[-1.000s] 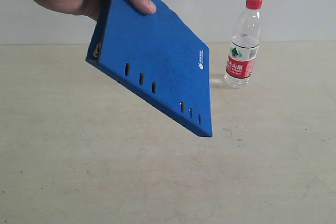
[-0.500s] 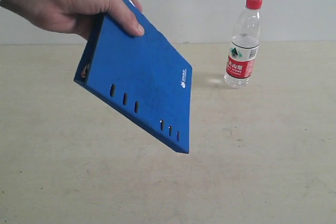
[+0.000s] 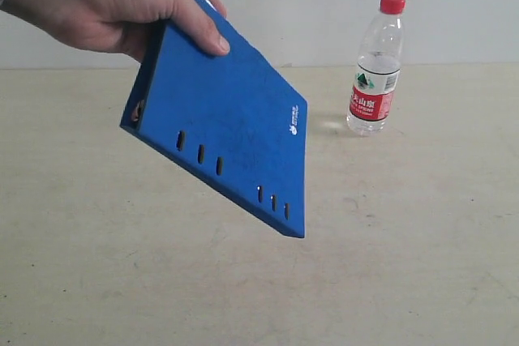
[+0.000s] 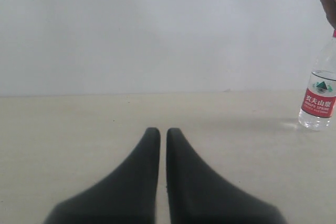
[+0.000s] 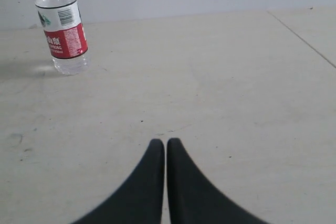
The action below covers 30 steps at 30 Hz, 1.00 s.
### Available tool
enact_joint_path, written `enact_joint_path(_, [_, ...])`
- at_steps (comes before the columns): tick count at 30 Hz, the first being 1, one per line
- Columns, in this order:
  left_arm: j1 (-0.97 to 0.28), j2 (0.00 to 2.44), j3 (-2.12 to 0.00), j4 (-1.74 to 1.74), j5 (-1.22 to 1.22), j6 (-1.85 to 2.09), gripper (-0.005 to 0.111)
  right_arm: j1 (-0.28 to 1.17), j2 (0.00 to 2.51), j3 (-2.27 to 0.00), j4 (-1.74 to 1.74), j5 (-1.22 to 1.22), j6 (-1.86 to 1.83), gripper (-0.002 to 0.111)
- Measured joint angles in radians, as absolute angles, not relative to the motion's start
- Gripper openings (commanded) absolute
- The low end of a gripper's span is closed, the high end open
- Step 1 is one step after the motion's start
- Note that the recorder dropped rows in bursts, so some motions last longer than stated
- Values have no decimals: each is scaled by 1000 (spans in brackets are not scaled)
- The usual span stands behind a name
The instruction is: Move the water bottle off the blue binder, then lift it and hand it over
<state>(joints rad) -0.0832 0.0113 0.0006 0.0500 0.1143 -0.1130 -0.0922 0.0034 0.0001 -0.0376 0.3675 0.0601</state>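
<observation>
A person's hand holds the blue binder tilted in the air over the table, slotted edge down. The water bottle stands upright on the table at the back right, apart from the binder; it also shows as the bottle in the left wrist view and the bottle in the right wrist view. My left gripper is shut with nothing between its fingers, high over bare table. My right gripper is shut and empty too, well short of the bottle. Neither gripper shows in the exterior view.
A beige table spreads under everything, with a pale wall behind it. A seam or table edge runs along one side in the right wrist view.
The hand first carried the binder left and down, then shifted it slightly right. The bottle has stayed in place.
</observation>
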Motion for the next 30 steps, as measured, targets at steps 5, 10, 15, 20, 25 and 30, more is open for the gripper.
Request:
enact_joint_path(5, [-83, 11, 1, 50, 114, -113, 4, -92, 3, 0, -34, 367, 61, 0])
enact_joint_path(10, [-83, 11, 1, 50, 114, -113, 4, -92, 3, 0, -34, 367, 61, 0])
enact_joint_path(15, [-83, 11, 1, 50, 114, -111, 4, -92, 3, 0, -34, 367, 61, 0])
enact_joint_path(20, [-85, 11, 1, 18, 117, -126, 4, -92, 3, 0, -34, 367, 63, 0])
enact_joint_path(25, [-77, 4, 1, -32, 59, -318, 4, -92, 3, 0, -34, 370, 63, 0])
enact_joint_path(30, [16, 2, 1, -39, 47, -525, 4, -92, 3, 0, -34, 370, 63, 0])
